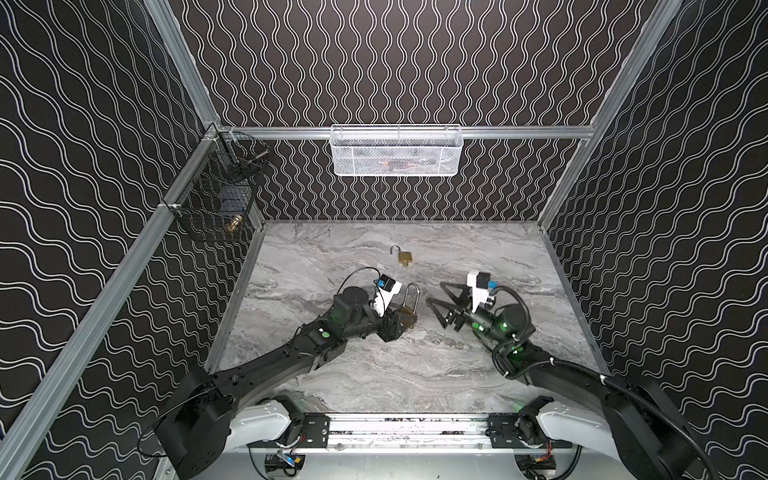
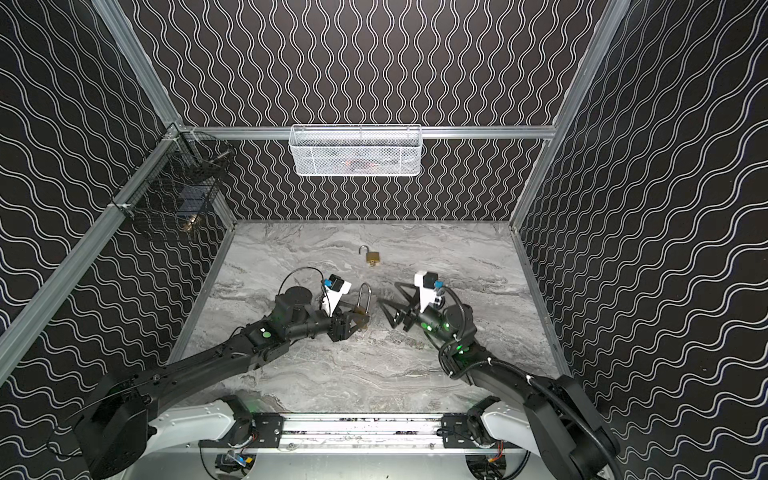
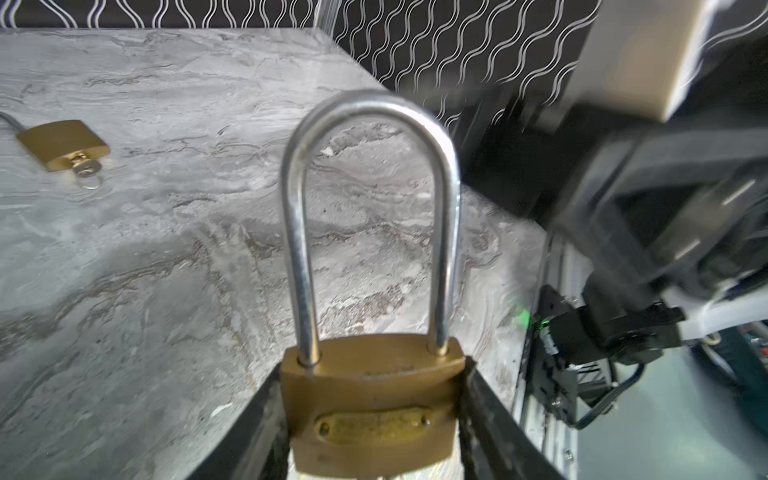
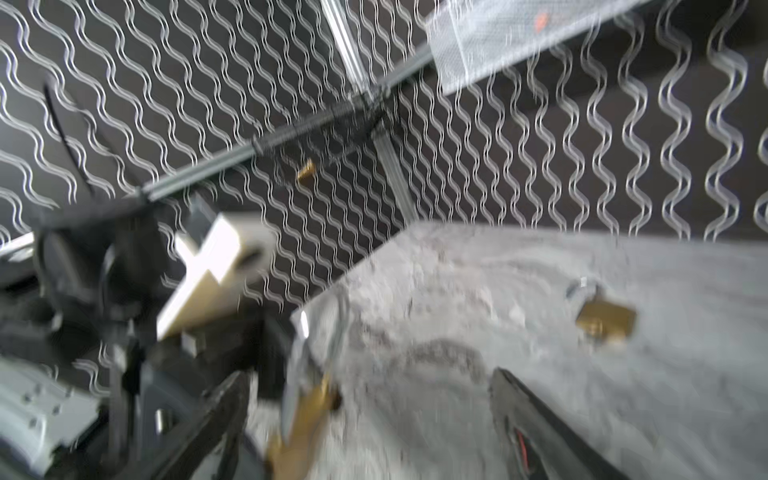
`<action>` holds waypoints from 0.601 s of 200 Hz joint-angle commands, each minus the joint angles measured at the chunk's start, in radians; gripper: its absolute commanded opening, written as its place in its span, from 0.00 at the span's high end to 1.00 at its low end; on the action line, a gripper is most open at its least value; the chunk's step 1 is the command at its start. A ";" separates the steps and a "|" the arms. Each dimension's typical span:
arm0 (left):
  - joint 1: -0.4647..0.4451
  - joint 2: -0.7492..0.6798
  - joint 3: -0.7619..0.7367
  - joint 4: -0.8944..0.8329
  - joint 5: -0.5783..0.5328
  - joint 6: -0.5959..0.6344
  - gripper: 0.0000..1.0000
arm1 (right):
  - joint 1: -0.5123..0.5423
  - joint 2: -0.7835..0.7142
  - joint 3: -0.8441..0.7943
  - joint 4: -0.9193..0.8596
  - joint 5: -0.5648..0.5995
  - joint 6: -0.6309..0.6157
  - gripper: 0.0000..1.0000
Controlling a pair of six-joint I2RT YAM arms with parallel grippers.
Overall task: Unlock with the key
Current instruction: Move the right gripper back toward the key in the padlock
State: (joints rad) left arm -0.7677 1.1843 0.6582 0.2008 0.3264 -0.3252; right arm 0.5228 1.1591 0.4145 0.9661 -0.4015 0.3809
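Note:
A brass padlock (image 3: 370,399) with a long silver shackle (image 1: 411,293) stands upright over the marble table (image 1: 332,374), held in my left gripper (image 1: 404,319), which is shut on its body. Both shackle legs sit in the body. My right gripper (image 1: 434,292) stands open just right of the padlock, with nothing between its fingers; its wrist view is blurred. A small brass padlock (image 1: 406,257) lies farther back with its shackle swung open and a key (image 3: 86,168) in its keyhole. The held padlock's underside is hidden.
A white mesh basket (image 1: 395,151) hangs on the back rail. A black wire basket (image 1: 216,199) hangs at the back left corner with a brass item inside. Patterned walls close in three sides.

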 commanded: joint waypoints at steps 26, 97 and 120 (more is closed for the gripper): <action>-0.032 -0.024 0.003 0.013 -0.096 0.049 1.00 | 0.002 0.154 0.233 -0.289 -0.100 0.034 0.18; -0.032 -0.054 -0.032 0.030 -0.205 0.041 1.00 | 0.051 0.218 0.304 -0.419 -0.142 0.053 0.36; -0.032 -0.038 -0.023 0.016 -0.217 0.047 1.00 | 0.071 0.181 0.289 -0.426 -0.089 0.043 0.35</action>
State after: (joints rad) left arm -0.7994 1.1358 0.6224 0.1711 0.1341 -0.2958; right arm 0.5766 1.3735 0.7094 0.5510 -0.5060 0.4301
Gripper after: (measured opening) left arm 0.554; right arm 0.640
